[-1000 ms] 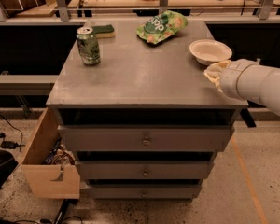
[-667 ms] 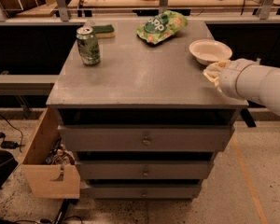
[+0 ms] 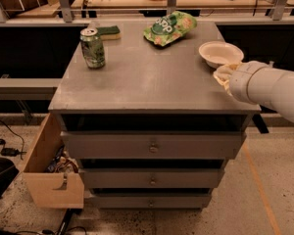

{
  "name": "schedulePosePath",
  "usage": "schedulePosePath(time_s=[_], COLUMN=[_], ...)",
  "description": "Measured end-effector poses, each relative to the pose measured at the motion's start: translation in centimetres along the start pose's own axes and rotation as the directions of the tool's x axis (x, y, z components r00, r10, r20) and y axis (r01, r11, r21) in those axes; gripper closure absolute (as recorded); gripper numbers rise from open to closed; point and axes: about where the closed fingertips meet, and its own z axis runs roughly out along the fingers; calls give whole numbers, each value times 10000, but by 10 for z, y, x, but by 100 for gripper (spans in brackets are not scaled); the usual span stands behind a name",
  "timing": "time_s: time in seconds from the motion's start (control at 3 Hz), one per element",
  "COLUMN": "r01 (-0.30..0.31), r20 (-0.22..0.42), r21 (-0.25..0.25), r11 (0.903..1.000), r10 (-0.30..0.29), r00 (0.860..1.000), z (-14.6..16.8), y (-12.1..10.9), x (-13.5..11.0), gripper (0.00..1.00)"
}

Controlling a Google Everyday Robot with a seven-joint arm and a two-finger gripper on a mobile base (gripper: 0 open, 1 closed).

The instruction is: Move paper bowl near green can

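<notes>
One paper bowl point(image 3: 220, 53) sits at the counter's point(image 3: 152, 80) right edge; one green can point(image 3: 92, 48) stands near the far-left corner; one gripper point(image 3: 223, 75) is just beside the bowl, partly open.

green can point(image 3: 92, 48) back-left on cabinet point(image 3: 152, 84) | paper bowl point(image 3: 220, 53) right edge | jaws just before it

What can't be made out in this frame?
All in the camera view:
1. The gripper sits at the paper bowl's near rim; the wrist hides whether they touch.
2. The arm is cut off by the right edge.
3. The open cardboard box's contents are too dark and small to identify.
</notes>
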Motion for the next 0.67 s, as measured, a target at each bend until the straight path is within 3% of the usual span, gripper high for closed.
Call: schedulePosePath(time_s=[0.33, 0.67], r01=[-150, 268], r20=[161, 292], r21=[227, 208], r11=[9996, 9994], r10=[146, -274], r00=[9998, 9992], z=[6, 20], y=[-13, -39], x=[0, -3], gripper=[37, 68])
